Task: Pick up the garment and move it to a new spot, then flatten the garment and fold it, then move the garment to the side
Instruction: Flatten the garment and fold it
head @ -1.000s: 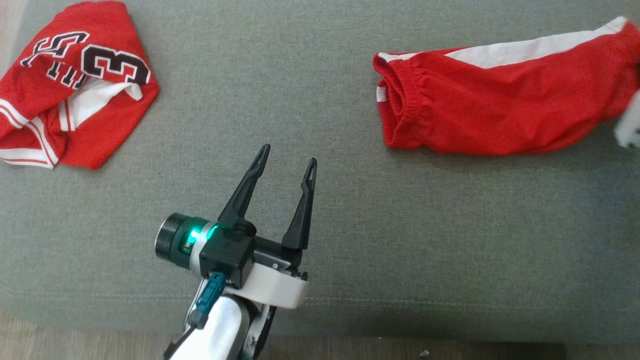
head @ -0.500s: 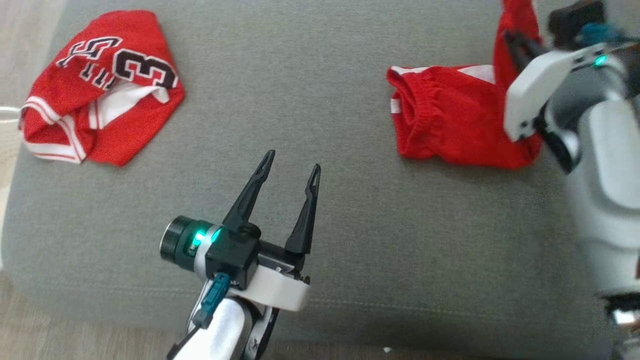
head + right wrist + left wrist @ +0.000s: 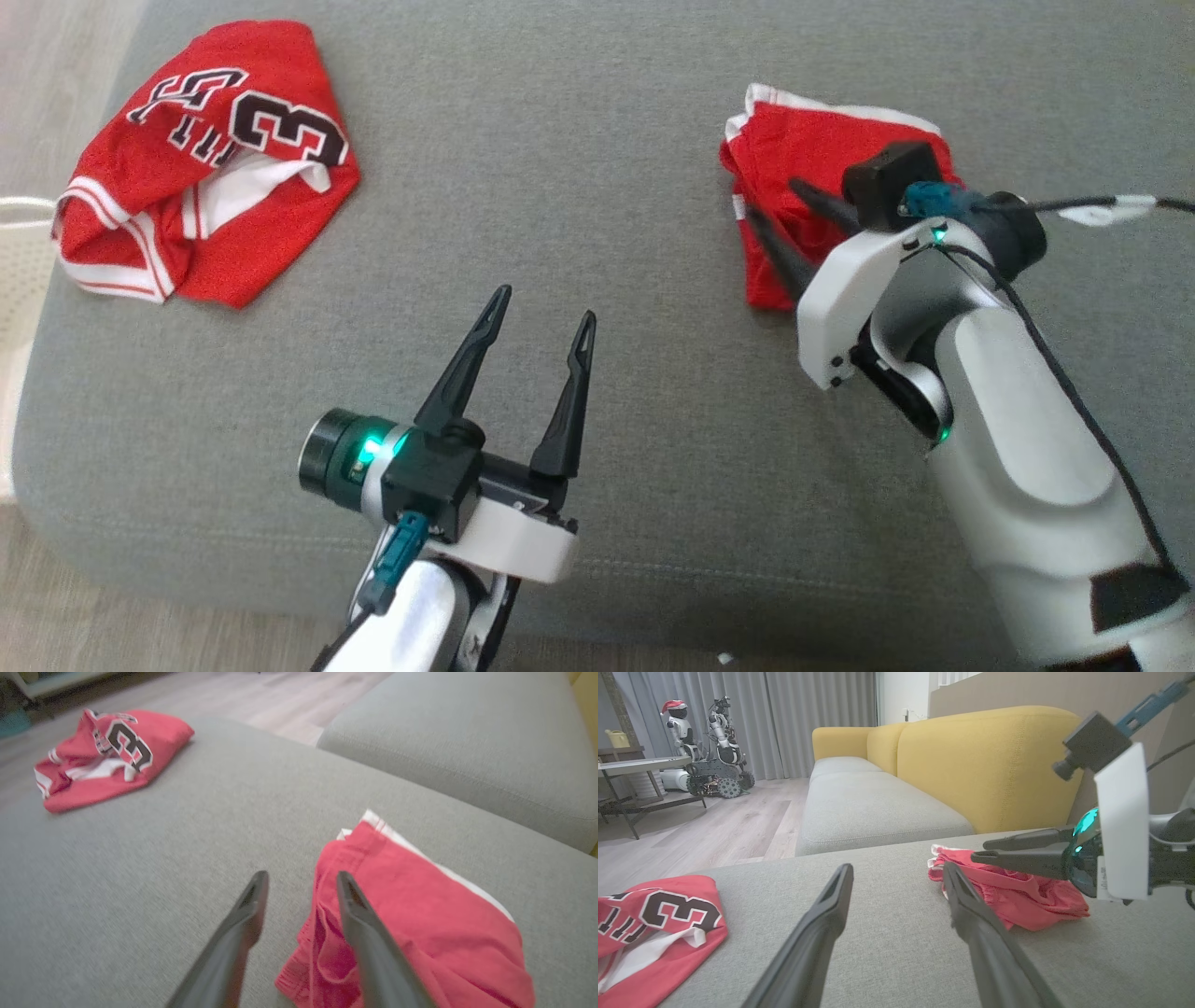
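Head view, nearest first: at 6 o'clock the left gripper (image 3: 543, 304) hovers above the bare grey cushion (image 3: 597, 121), its jaws spread wide with nothing between them. Further out, toward 2 o'clock, the right gripper (image 3: 773, 198) reaches over the near edge of the red shorts (image 3: 803, 140). The right wrist view shows its jaws parted, with grey fabric visible in the gap. One finger lies over the cloth, but nothing is pinched. The shorts rest on the cushion as a compact, doubled-up bundle with a white stripe along the far edge. Farthest, at 10 o'clock, a crumpled red jersey (image 3: 215, 168) sits well apart from them, unfolded. By the look of it, the shorts have been placed and folded over at least once, though the bundle is rumpled rather than crisp. What remains is perhaps a tidier fold, then carrying them off to the side.
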{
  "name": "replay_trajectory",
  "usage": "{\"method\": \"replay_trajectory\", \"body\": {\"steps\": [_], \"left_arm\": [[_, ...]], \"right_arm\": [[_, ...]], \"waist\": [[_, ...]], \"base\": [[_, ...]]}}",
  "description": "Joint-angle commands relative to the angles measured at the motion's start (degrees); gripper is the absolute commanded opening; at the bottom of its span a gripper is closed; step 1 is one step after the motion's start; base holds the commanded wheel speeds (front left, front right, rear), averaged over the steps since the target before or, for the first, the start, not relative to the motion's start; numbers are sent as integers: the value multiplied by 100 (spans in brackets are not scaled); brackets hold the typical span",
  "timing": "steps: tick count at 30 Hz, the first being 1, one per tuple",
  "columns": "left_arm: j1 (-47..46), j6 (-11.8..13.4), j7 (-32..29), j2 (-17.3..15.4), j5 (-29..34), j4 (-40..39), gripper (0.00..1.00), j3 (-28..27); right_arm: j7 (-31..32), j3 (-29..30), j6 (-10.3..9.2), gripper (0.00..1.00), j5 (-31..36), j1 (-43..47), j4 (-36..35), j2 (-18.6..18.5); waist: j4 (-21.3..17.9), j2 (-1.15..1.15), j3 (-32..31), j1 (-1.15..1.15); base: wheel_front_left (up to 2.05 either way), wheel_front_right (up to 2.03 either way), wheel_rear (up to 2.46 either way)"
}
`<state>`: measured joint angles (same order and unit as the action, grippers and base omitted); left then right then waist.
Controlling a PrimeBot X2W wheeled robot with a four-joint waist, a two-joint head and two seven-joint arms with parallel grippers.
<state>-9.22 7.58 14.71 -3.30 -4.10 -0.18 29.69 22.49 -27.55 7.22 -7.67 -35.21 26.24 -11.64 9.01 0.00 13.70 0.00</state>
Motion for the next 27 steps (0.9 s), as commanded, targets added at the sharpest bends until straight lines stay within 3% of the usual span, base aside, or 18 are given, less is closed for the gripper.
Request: {"method": "replay_trajectory", "body": {"steps": [1,8,15,16,17,18,27], "left_arm": [[-39,14,29,36,7,-173,100,-182],[79,44,29,38,-17,-173,100,-319],[285,62,29,39,-94,-192,100,-485],[297,54,29,39,-94,-195,100,-479],[304,48,29,39,-93,-198,100,-469],[309,44,29,40,-96,-203,100,-457],[202,32,29,41,-177,-255,100,-242]], "right_arm": [[-212,34,26,100,-144,100,-420,189],[-1134,1135,26,100,-73,711,-1326,73],[-1826,1678,26,100,-92,1312,-980,-307],[-1865,1657,26,77,-100,1342,-864,-382],[-1914,1649,26,27,-140,1346,-737,-444],[-1964,1616,26,0,-178,1325,-612,-508],[-2216,929,26,0,-263,395,524,-1190]], "waist": [[-75,0,-41,0],[-346,0,-314,0],[-461,0,-643,0],[-427,0,-661,0],[-385,0,-671,0],[-333,0,-673,0],[209,0,-314,0]], "base": [[0,0,0],[0,0,0],[0,0,0],[0,0,0],[0,0,0],[0,0,0],[0,0,0]]}}
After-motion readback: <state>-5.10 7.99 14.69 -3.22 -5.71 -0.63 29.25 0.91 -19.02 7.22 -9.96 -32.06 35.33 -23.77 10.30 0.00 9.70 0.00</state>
